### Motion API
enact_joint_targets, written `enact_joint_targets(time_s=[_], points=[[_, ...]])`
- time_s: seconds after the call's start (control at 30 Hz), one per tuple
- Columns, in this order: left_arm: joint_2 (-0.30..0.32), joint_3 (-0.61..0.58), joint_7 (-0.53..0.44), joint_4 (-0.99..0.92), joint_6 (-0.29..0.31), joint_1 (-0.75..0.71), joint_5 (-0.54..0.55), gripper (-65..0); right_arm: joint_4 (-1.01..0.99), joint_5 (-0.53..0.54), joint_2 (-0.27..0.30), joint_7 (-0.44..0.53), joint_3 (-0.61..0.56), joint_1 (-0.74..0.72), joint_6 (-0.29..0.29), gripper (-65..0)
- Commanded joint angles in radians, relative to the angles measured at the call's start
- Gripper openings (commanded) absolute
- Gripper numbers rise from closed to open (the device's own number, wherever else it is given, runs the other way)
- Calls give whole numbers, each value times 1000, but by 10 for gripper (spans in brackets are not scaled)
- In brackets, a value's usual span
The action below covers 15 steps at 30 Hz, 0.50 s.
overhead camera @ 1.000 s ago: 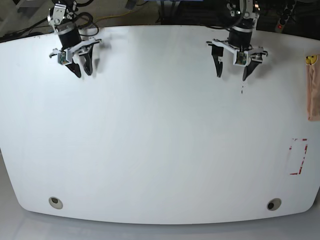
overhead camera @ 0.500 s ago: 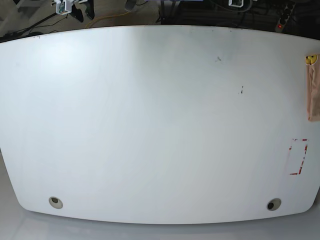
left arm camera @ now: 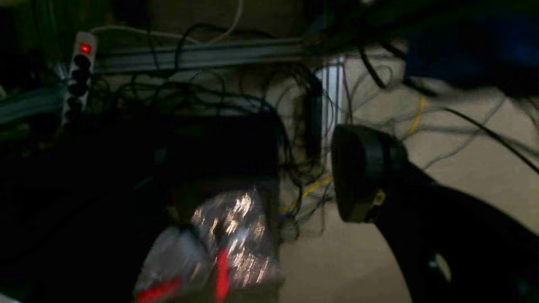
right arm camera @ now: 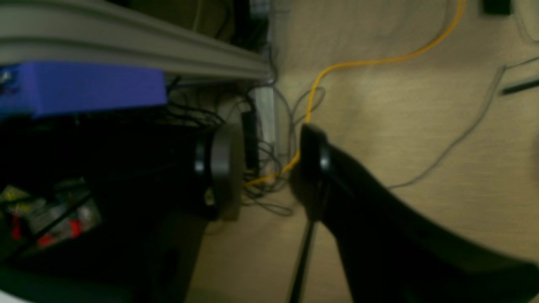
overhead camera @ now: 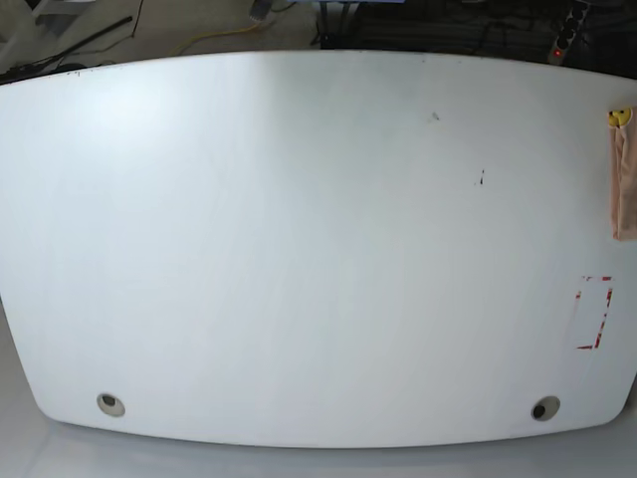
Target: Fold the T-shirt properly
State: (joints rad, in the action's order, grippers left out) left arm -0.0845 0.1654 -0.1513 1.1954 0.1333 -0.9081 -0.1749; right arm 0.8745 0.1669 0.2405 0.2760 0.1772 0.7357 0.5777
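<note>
The T-shirt (overhead camera: pixel 625 184) shows only as a narrow peach strip at the right edge of the white table (overhead camera: pixel 318 249) in the base view; the rest of it is out of frame. Neither gripper shows in the base view. In the left wrist view my left gripper (left arm camera: pixel 269 176) is open and empty over the floor behind the table; one black finger (left arm camera: pixel 362 172) is clear and the other is lost in the dark. In the right wrist view my right gripper (right arm camera: pixel 266 168) is open and empty, with floor and cables between its fingers.
A red dashed rectangle (overhead camera: pixel 594 312) is marked near the table's right edge. Two round holes (overhead camera: pixel 110 403) (overhead camera: pixel 543 407) sit near the front edge. A yellow sticker (overhead camera: pixel 619 118) lies above the peach strip. Cables and a power strip (left arm camera: pixel 80 63) lie behind the table.
Both arms have pulled back from the table's far edge and left the base view. The peach strip has not moved.
</note>
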Motion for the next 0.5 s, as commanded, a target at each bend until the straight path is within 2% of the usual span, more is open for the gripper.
enact_joint_targets(time_s=[0.0, 0.23, 0.47], points=[[12, -2, -4, -104, 7, 31, -1, -222, -128, 9, 16, 10, -12, -43, 5, -441], [70, -2, 63, -500, 7, 312, 1, -222, -352, 6, 18, 7, -21, -216, 3, -441], [110, 32, 61, -796, 4, 539, 1, -222, -495, -17, 15, 6, -21, -344, 3, -441]])
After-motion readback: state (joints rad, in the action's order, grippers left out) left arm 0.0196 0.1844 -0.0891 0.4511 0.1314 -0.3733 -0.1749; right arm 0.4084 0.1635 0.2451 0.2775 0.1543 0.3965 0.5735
